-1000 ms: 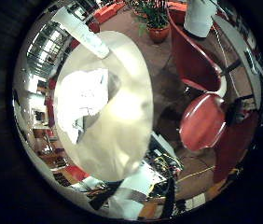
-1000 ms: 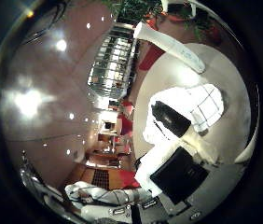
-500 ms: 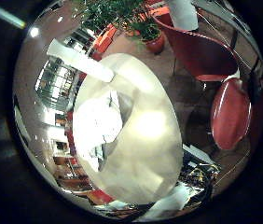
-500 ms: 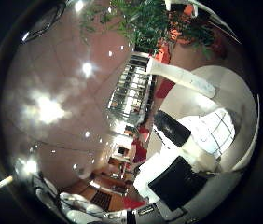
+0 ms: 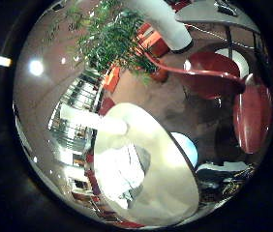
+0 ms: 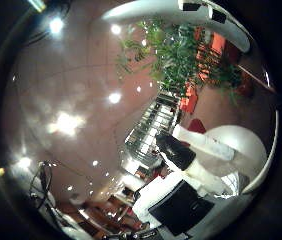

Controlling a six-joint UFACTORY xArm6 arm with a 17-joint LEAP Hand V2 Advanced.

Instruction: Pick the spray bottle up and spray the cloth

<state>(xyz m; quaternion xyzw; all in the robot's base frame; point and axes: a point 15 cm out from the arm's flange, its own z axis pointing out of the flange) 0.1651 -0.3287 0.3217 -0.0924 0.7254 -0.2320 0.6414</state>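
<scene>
- Black and white parts of the hand (image 6: 181, 210) show at the edge of the thumb side view. We cannot tell if it is open or closed, and we see nothing held in it.
- White and round, the bench (image 5: 175, 179) lies well apart from the palm. We see it at a slant.
- On the bench lies the cloth (image 5: 119, 174). It is white and crumpled, and sits near the rim.
- Just beside the cloth stands a tall white thing that we take for the spray bottle (image 5: 95, 123). It is upright at the rim of the bench, well apart from the hand. We cannot tell if it touches the cloth.
- Past the bench is a brown floor (image 5: 146, 104).
- Two red chairs (image 5: 252, 116) stand on the floor, near each other.
- A green plant (image 5: 112, 38) grows out of a pot (image 5: 160, 75) next to the chairs.
- A thick white pillar (image 5: 163, 24) stands behind the plant.
- Bright round lights (image 6: 68, 122) shine on the ceiling in the thumb side view.
</scene>
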